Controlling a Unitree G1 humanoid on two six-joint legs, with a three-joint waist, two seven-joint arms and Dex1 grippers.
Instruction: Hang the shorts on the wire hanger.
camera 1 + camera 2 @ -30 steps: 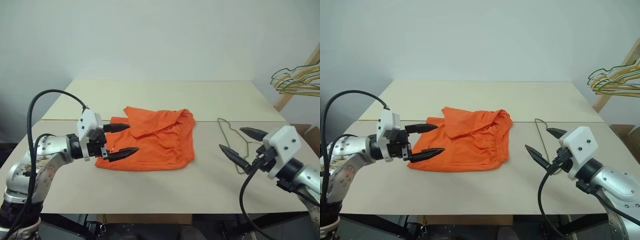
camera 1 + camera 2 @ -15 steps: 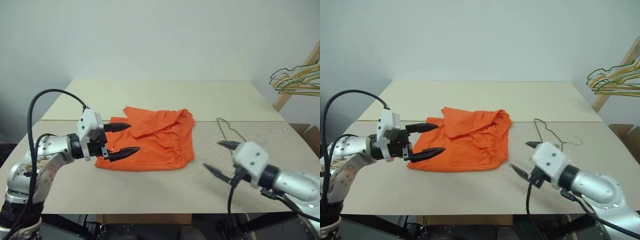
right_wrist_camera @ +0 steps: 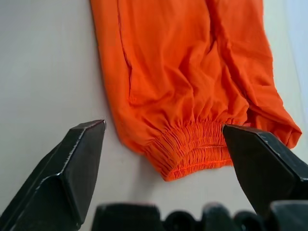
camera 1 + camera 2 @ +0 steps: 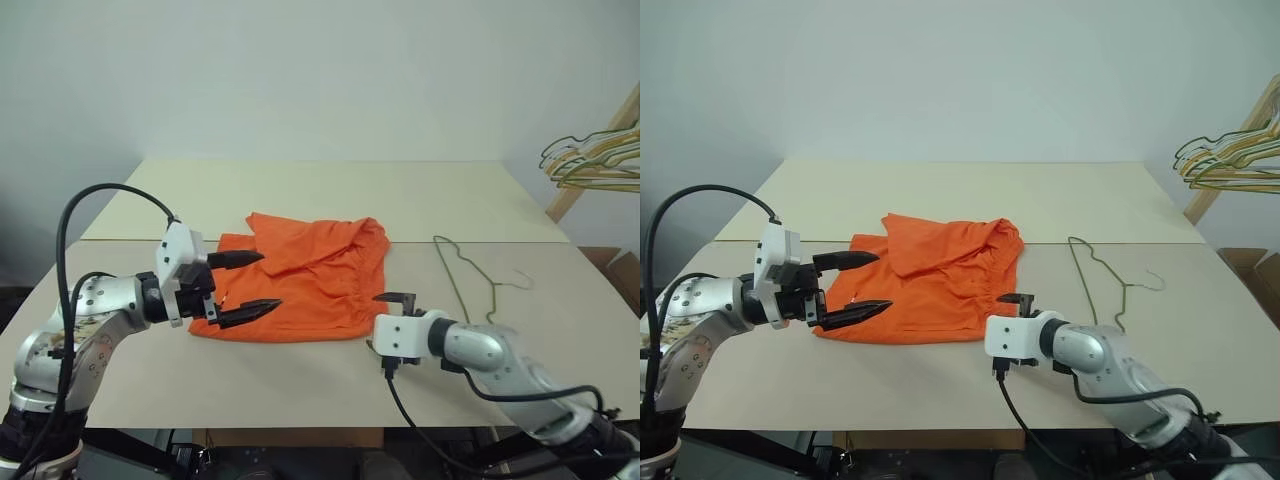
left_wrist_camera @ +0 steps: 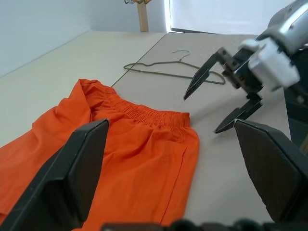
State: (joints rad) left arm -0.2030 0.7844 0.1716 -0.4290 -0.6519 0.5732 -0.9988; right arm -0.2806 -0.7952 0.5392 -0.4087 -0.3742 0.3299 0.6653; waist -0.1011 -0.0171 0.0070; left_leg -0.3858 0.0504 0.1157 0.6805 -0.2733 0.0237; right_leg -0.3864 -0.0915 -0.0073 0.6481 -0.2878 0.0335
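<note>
From the head cameras I'm watching my right gripper (image 4: 392, 325) swinging in. A second ago it was hanging out by the hanger (image 4: 470, 280); now it's dropping low over the table (image 4: 300, 385) and sliding left, rolling as it goes, and it's arriving just off the waistband corner of the shorts (image 4: 300, 280). Its fingers are spread wide with nothing between them. My left gripper (image 4: 242, 285) isn't budging: it's holding the same spot at the left edge of the shorts, one finger over the cloth, one low beside it, gaping and empty too. The shorts are lying flat in the middle of the table, unmoved. The hanger is lying flat to their right, well apart from them, untouched. The bunch of hangers (image 4: 592, 158) is hanging off at the far right.

In the left wrist view I'm looking across the orange cloth to the gathered waistband (image 5: 149, 115), and the right gripper (image 5: 225, 100) is now sitting just past that corner, apart from the cloth, with the hanger (image 5: 168, 70) behind it.

In the right wrist view the waistband end (image 3: 192, 149) is lying between my spread fingers (image 3: 72, 168), still ahead of them, not touching.

I'm reading this as a switch of target: I'm going for the shorts first, a gripper at each end, so the hanging itself isn't started.
</note>
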